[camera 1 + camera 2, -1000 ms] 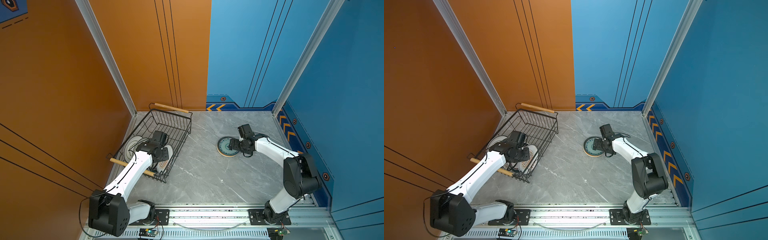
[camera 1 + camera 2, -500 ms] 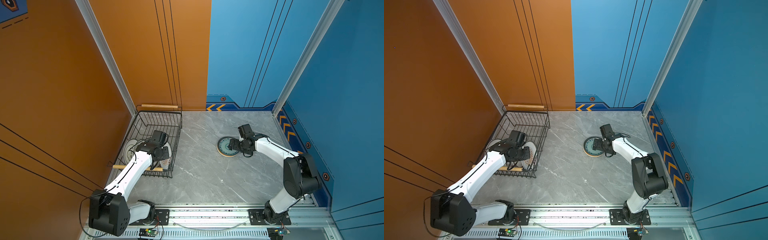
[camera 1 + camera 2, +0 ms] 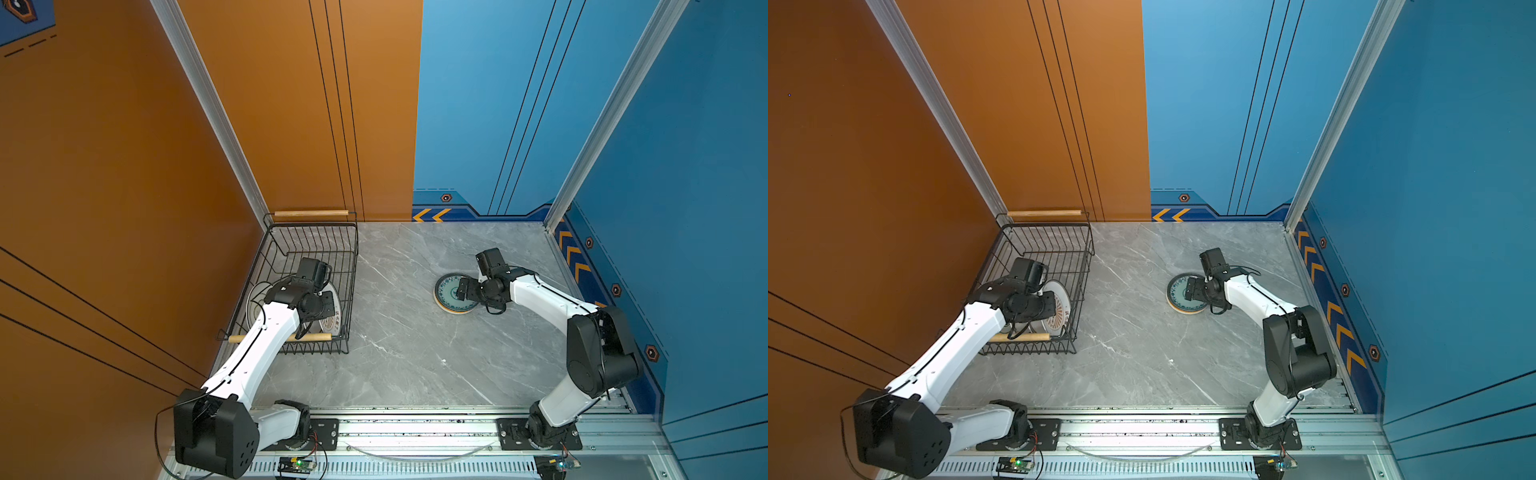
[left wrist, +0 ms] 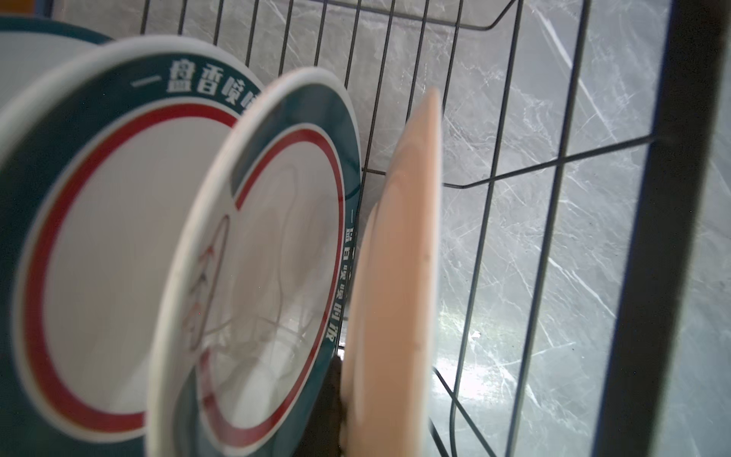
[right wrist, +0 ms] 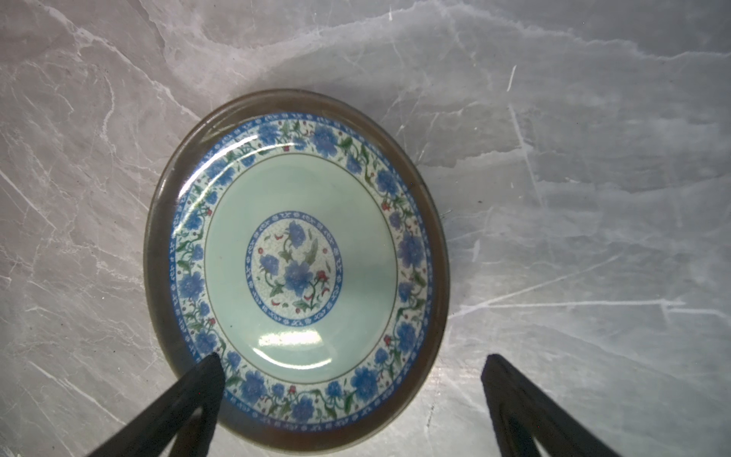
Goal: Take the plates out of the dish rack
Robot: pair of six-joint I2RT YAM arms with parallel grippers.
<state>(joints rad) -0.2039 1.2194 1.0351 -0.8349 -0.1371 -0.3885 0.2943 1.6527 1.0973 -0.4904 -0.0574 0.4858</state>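
Observation:
The dish rack (image 3: 354, 266) (image 3: 1089, 266) stands in the far left corner against the orange wall. Several plates stand on edge inside it: large white plates with dark teal rims (image 4: 118, 237) (image 4: 277, 257) and a smaller pale orange plate (image 4: 403, 257). My left gripper (image 3: 328, 304) (image 3: 1052, 307) reaches down into the rack and is shut on the pale orange plate's edge. One dark finger (image 4: 332, 395) shows against it; the other is hidden. A teal-patterned plate (image 3: 446, 297) (image 3: 1177, 300) (image 5: 300, 253) lies flat on the table with a brown rim around it. My right gripper (image 3: 459, 289) (image 3: 1190, 289) (image 5: 352, 356) hovers open over its right edge.
The rack's wooden handles (image 3: 311, 213) (image 3: 320, 337) lie at its far and near ends. The grey marble table (image 3: 415, 353) spreads between the rack and the flat plate. Orange and blue walls close in the left, back and right.
The rack has swung from a skewed angle to lie square along the left wall. My left gripper has closed on the pale orange plate. The right arm has not moved.

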